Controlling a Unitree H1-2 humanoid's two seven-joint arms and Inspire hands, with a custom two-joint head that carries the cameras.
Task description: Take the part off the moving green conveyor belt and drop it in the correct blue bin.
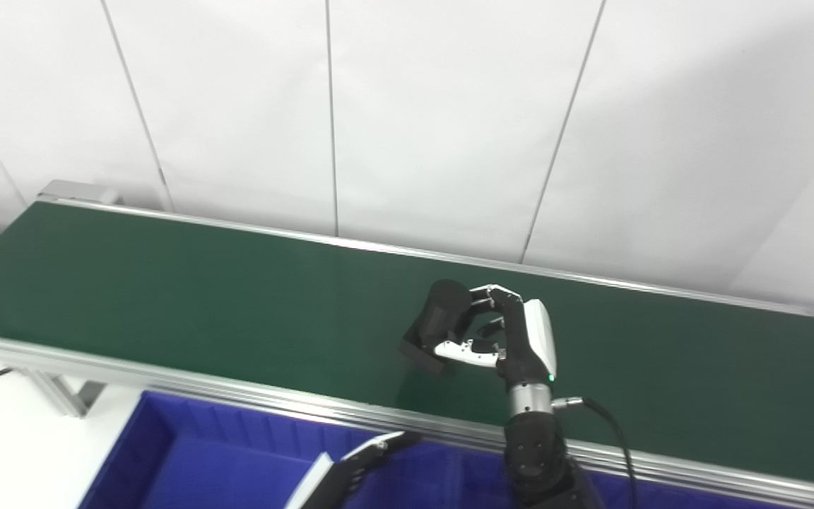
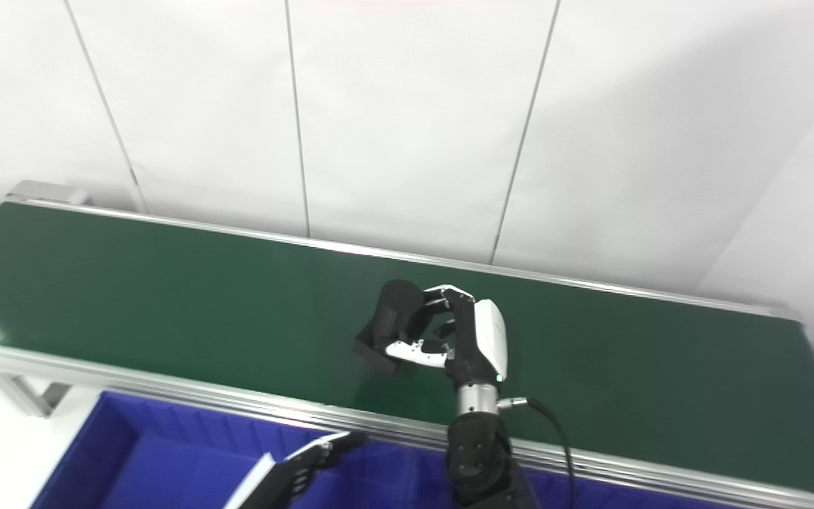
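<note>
On the green belt (image 1: 237, 297), right hand (image 1: 513, 339) wrapped around the black part (image 1: 435, 325), which seems barely raised, if at all; carry to the blue bin (image 1: 195, 452) remains; left hand (image 1: 350, 466) low, grip unreadable.

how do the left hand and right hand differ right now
The right hand is out over the green conveyor belt, fingers closed around the black part; the left hand sits low over the blue bin, holding nothing. The right shows fully; the left only partly. Both are black and white.
</note>
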